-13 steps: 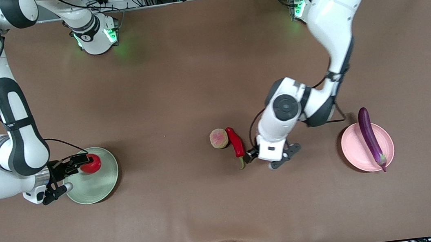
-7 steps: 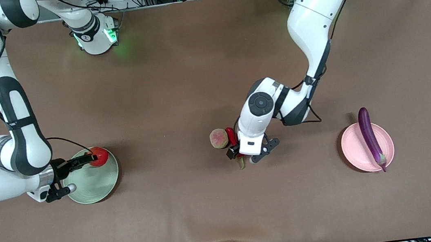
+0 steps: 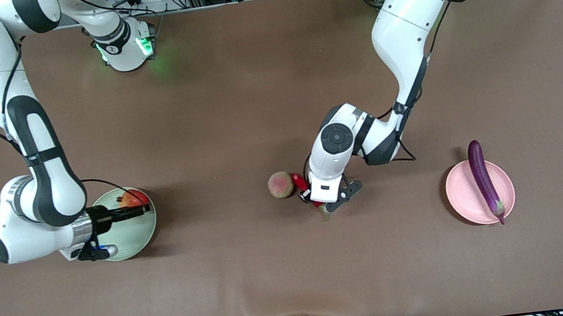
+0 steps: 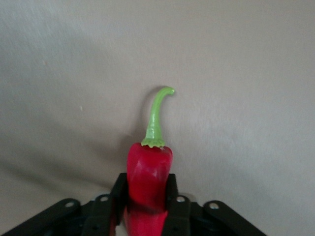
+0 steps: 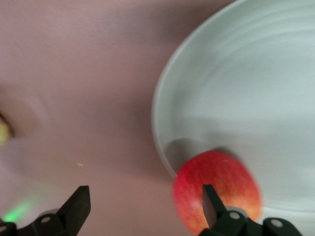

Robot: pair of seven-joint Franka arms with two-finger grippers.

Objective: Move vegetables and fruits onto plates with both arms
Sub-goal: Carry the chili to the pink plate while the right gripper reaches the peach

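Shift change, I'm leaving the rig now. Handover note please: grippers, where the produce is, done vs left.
Left gripper: jaws shut on the red chili, mid-table, beside the yellow-green fruit.
Right gripper: jaws open, over the green plate, empty.
Done: red fruit on the green plate; eggplant across the pink plate.
Left: carry the chili to a plate, then plate the yellow-green fruit.

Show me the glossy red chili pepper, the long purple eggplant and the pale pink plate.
Glossy red chili pepper (image 4: 149, 169): left wrist view, red body.
Long purple eggplant (image 3: 482, 176): front view, middle.
Pale pink plate (image 3: 462, 195): front view, bare inner surface.
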